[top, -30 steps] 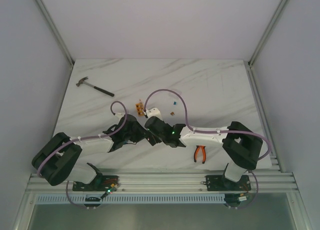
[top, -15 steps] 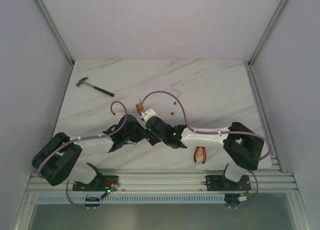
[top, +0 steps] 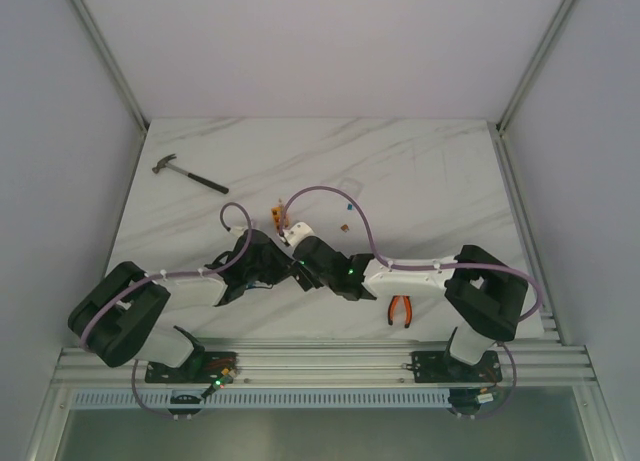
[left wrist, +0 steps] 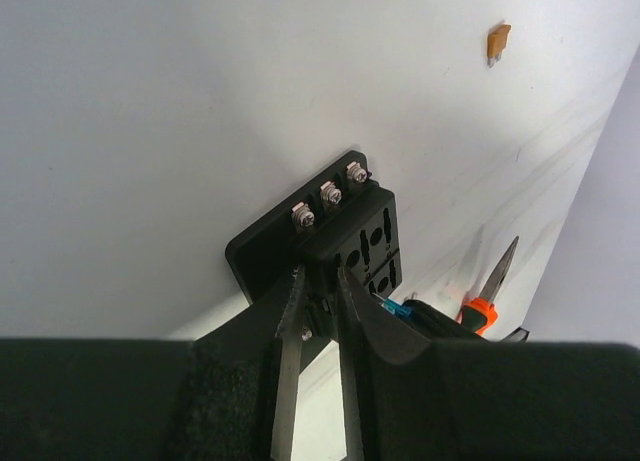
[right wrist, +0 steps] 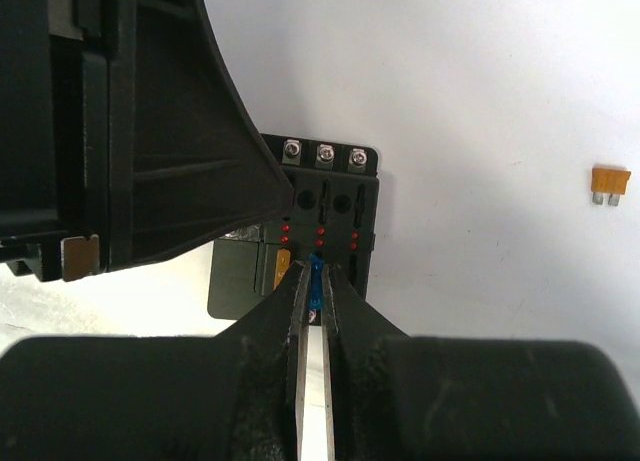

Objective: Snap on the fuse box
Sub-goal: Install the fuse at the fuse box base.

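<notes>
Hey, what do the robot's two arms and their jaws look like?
The left arm and right arm have white links and black joints. A purple cable loops along each. Green lights glow near the left arm's base. The jaws are thin, black, tapered.

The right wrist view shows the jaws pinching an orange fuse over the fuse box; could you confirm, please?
Not quite: the fuse is blue, not orange, as the right wrist view shows. The right gripper does pinch it in its jaws over the fuse box.
</notes>
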`<state>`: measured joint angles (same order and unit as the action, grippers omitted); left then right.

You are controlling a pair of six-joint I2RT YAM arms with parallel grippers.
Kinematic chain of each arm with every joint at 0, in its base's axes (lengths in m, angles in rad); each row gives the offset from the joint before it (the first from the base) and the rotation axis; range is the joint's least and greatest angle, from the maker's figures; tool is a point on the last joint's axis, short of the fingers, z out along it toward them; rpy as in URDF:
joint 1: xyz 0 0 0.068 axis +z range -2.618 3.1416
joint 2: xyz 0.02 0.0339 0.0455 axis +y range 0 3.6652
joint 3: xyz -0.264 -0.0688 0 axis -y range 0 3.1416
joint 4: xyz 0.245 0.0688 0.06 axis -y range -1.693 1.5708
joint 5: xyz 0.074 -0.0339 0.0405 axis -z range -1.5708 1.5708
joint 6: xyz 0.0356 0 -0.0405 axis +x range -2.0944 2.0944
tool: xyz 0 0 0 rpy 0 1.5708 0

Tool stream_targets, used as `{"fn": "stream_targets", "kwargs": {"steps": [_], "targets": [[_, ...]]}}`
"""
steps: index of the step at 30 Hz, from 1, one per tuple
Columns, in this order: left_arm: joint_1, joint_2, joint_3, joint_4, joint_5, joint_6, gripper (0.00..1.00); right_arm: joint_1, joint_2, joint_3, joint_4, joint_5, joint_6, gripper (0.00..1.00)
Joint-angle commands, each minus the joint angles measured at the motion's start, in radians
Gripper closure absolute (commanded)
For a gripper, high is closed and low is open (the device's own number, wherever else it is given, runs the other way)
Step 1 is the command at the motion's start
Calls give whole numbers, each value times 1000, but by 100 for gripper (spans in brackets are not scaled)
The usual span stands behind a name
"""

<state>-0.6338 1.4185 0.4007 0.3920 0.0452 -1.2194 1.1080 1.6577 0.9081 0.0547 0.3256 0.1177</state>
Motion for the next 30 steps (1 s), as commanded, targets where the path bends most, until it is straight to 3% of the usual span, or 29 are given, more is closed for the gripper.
{"fn": "stream_targets", "kwargs": {"steps": [1, 30], "targets": [[8, 20, -33, -32, 4, 6, 72, 1, -3, -21, 39, 16, -17, 100], [20, 17, -54, -16, 18, -2, 75, 1, 30, -26, 47, 12, -41, 100]]}}
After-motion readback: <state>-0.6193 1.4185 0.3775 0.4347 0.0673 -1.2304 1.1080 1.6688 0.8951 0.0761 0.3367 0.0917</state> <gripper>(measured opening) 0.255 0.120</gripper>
